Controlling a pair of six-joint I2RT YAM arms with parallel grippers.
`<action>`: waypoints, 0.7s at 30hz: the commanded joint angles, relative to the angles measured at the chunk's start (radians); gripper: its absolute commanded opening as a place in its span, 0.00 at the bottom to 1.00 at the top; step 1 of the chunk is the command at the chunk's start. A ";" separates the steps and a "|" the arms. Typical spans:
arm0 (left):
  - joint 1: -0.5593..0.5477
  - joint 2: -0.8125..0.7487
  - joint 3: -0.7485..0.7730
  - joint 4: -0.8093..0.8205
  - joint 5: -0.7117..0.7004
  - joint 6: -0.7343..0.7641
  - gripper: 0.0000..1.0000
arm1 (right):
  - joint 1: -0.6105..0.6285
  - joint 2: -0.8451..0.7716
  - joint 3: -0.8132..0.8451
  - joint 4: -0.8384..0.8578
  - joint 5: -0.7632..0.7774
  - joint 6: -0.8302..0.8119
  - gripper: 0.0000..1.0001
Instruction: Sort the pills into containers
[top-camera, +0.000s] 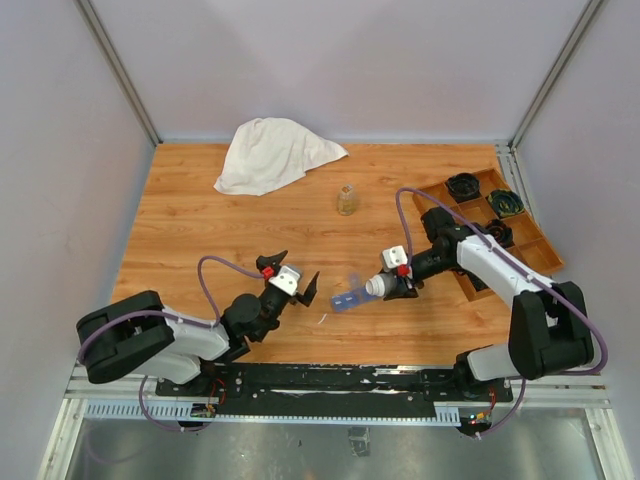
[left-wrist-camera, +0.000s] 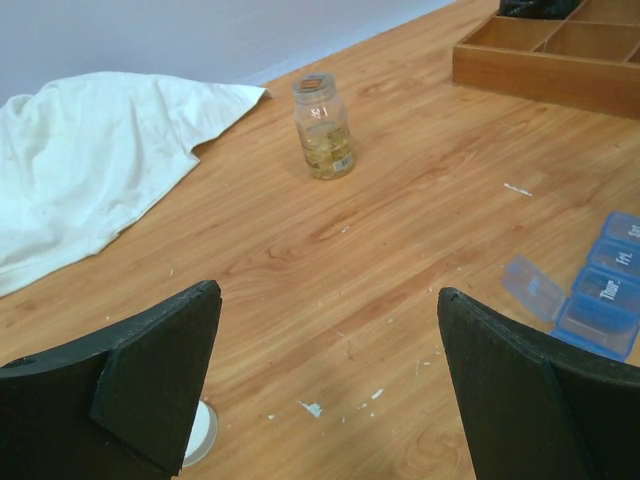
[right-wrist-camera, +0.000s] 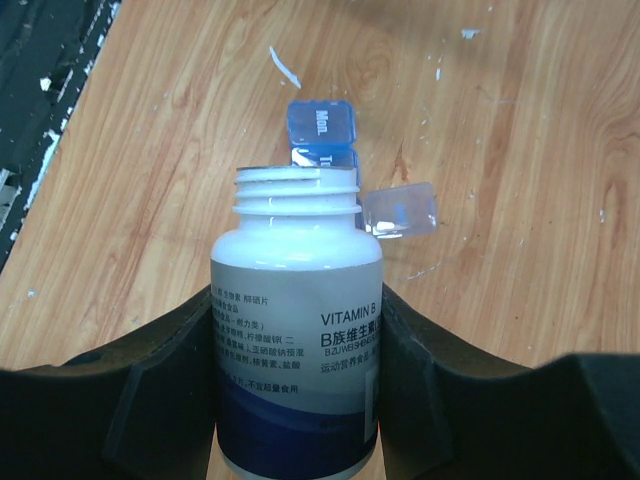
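Note:
The containers (top-camera: 348, 298) are a narrow blue pill-organizer strip lying on the table between the two arms. In the right wrist view the containers (right-wrist-camera: 321, 125) carry day labels, and one clear lid (right-wrist-camera: 400, 210) stands flipped open. My right gripper (right-wrist-camera: 297, 300) is shut on a white vitamin B bottle (right-wrist-camera: 297, 330). The bottle has no cap, and its mouth points at the strip. No pills show at its mouth. From above, the bottle (top-camera: 378, 287) lies tilted just right of the strip. My left gripper (left-wrist-camera: 330, 390) hangs open and empty over bare wood, left of the containers (left-wrist-camera: 600, 295).
A small glass jar (left-wrist-camera: 323, 127) of yellowish pills stands mid-table. A crumpled white cloth (top-camera: 275, 152) lies at the back left. A wooden divided tray (top-camera: 500, 225) with black items sits at the right. A white round cap (left-wrist-camera: 200, 435) lies under my left finger. White crumbs dot the wood.

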 joint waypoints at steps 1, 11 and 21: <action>0.002 0.019 0.034 0.063 -0.088 -0.001 0.99 | 0.037 0.022 -0.007 0.062 0.110 0.081 0.00; 0.147 -0.182 -0.018 -0.113 -0.111 -0.308 0.99 | 0.114 0.079 0.007 0.125 0.252 0.153 0.01; 0.176 -0.151 0.004 -0.138 -0.060 -0.327 0.99 | 0.160 0.117 0.025 0.157 0.327 0.222 0.01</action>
